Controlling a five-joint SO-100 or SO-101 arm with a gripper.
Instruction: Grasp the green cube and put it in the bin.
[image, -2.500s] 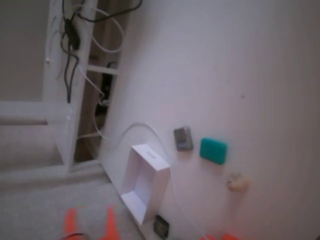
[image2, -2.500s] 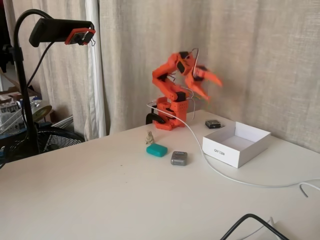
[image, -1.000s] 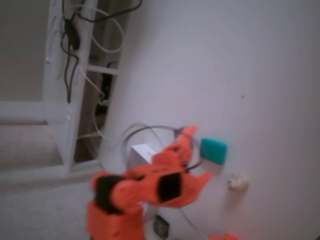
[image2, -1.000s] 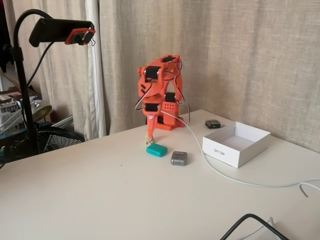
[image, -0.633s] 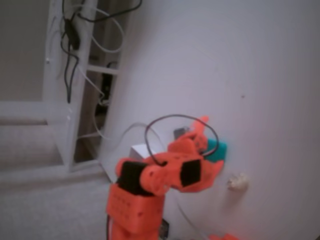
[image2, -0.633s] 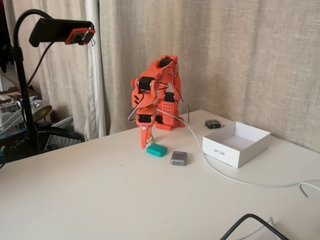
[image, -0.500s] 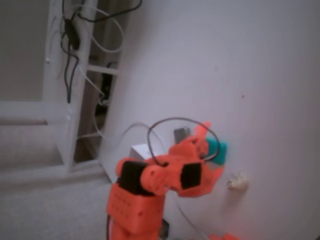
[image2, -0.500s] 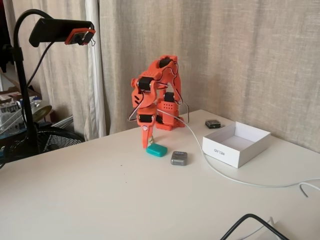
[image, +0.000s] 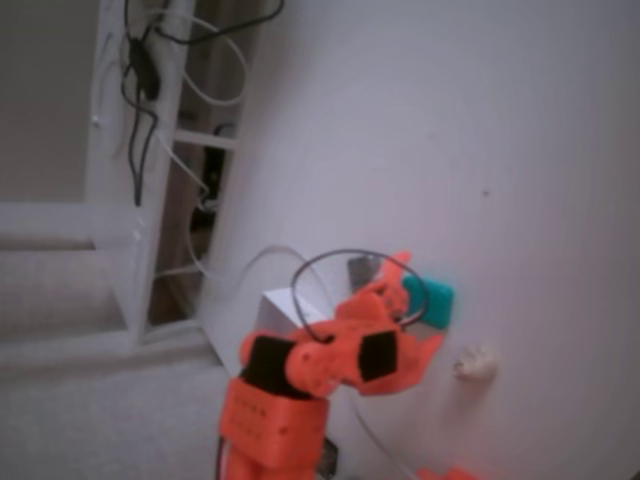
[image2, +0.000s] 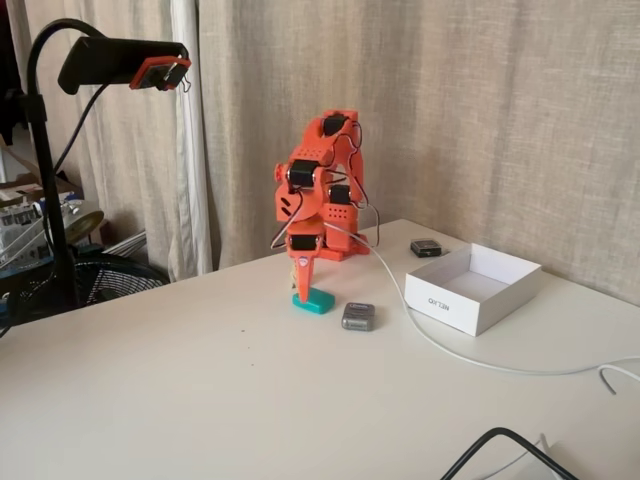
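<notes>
The tool (image2: 303, 291) is set over the green cube (image2: 316, 302), grip unclear; light, rigid, best pinched across flat sides.

Soft even daylight, faint shadows; downward-looking fixed view blurry, washed out; side fixed view sharp.

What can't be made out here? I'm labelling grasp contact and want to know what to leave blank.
- Hand: in both fixed views too small or blurred to tell open from shut, or whether it touches the green cube.
- Green cube: partly covered by the arm in the blurred fixed view.
- Bin: mostly hidden behind the arm there.
- Small beige object: too blurred to identify.
</notes>
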